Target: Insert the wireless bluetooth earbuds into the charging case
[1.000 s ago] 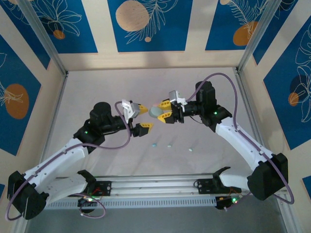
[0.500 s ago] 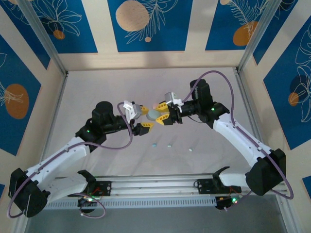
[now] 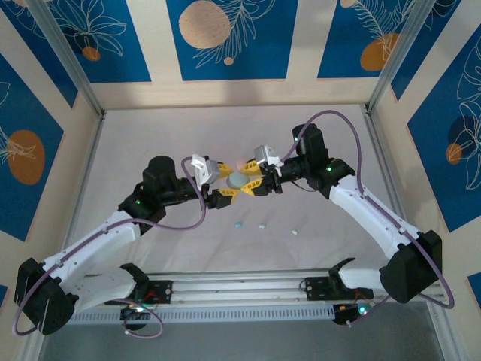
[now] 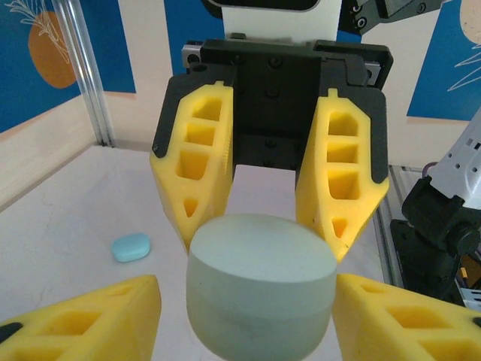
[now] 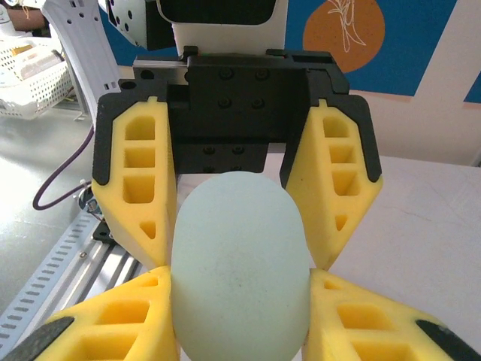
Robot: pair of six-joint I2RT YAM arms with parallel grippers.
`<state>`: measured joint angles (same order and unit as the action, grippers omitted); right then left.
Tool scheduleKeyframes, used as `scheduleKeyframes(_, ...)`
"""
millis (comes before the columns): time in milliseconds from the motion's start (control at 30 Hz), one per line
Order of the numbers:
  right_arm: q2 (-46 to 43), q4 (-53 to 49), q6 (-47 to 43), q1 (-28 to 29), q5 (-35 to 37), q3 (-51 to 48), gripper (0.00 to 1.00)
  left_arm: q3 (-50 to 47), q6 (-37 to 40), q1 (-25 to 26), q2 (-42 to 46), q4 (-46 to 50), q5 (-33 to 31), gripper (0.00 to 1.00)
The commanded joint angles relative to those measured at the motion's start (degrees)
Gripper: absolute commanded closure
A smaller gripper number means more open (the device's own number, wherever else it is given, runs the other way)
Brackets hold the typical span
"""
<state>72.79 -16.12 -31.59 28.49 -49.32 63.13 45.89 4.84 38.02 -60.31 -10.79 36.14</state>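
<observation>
Case (image 3: 238,180): pale mint, between both grippers
Right gripper (image 3: 251,180): clamped on Case
Left gripper (image 3: 228,183): fingers straddle Case (grip unclear)
Earbuds (image 3: 262,225): three, on table (image 3: 150,143)

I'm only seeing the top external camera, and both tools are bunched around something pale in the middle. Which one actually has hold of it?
Observer: The right tool. In the right wrist view it is clamped on both sides of a pale mint charging case.
Operator: And the other one, is it gripping too?
Observer: No. In the left wrist view the left tool straddles the case but is open, with a clear gap on one side.
</observation>
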Motion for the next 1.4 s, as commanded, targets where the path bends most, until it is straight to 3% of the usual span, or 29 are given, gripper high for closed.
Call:
scheduleKeyframes(0,0.7,-1.1,-1.4,0.3,-0.7,1.9,0.66,2.2,-0.3,0.2,-0.7,-1.8,2.4,0.43)
scheduleKeyframes(100,0.7,-0.5,-0.7,0.3,-1.1,1.9,0.66,2.5,-0.2,0.2,-1.1,-0.5,2.9,0.48)
scheduleKeyframes(533,1.0,-0.1,0.8,0.0,-1.9,2.1,0.66,3.4,2.3,0.2,-0.9,3.1,3.4,0.46)
scheduleKeyframes(900,1.3,-2.0,0.0,0.3,-0.3,2.5,0.64,3.0,1.1,0.2,-1.0,0.5,3.9,0.63)
scheduleKeyframes(1200,1.6,-0.2,8.7,-1.9,-0.3,2.8,0.45,0.1,1.5,0.2,0.0,-3.4,6.2,0.71)
scheduleKeyframes(1367,1.9,2.2,15.5,-3.5,-1.1,3.2,0.4,-0.7,1.8,0.3,0.1,-4.2,6.7,0.72)
